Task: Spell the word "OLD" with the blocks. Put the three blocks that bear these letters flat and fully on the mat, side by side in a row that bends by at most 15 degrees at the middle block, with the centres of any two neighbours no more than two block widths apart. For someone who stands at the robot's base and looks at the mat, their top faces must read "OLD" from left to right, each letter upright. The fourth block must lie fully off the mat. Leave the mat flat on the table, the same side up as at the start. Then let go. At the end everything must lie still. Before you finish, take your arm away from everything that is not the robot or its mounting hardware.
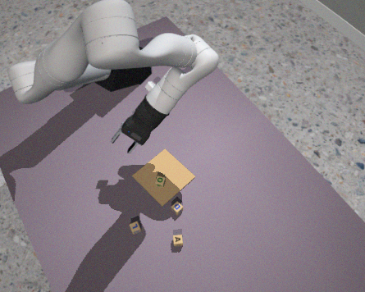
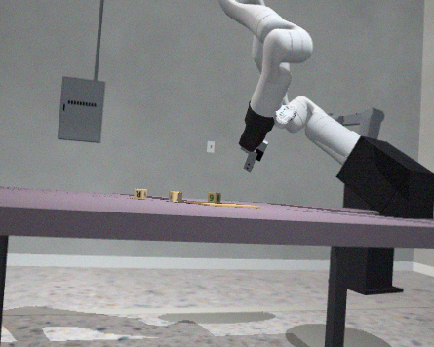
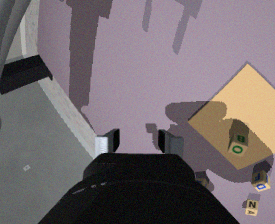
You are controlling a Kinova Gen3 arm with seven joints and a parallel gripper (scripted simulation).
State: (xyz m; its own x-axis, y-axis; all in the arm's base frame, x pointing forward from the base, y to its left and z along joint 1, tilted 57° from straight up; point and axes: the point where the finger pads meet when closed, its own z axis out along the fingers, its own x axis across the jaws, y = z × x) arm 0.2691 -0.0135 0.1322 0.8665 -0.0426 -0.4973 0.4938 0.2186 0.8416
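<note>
The tan mat lies flat. The O block sits on it, green O up. The D block lies off the mat beside its edge, blue D up. The L block lies off the mat at lower left in the top view; its letter looks inverted there. The A block lies farther off, its letter turned sideways in the top view. My gripper is open and empty, high above the table, on the base side of the mat.
The purple table carries everything. The arm's shadow covers part of the mat and the O block. In the wrist view a dark block shows partly past the gripper body. In the exterior view only three block positions can be made out.
</note>
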